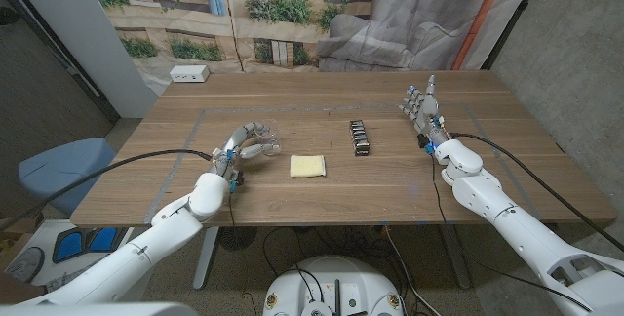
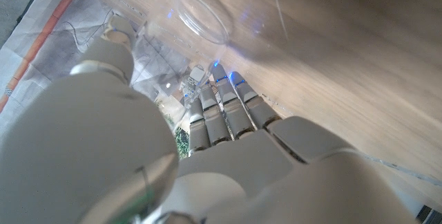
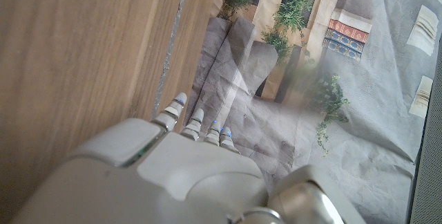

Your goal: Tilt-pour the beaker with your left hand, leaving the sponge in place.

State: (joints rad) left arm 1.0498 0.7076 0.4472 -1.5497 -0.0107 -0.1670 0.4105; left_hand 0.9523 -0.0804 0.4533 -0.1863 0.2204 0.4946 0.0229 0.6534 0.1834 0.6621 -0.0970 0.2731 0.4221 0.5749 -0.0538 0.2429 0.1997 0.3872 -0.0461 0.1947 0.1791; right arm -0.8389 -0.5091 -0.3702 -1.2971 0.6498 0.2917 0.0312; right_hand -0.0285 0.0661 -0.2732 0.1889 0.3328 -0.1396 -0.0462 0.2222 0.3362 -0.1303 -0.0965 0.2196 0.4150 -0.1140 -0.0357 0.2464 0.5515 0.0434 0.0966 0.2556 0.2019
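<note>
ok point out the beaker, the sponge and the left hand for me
beaker (image 2: 199, 15), left wrist view, on its clear round rim
sponge (image 1: 308, 166), head view, middle of its yellow top
left hand (image 1: 244, 147), head view, on the fingers around the beaker

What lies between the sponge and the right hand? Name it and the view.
In the head view, a small dark ridged block sits on the table between the yellow sponge and the right hand; the wood on either side of it is bare.
</note>
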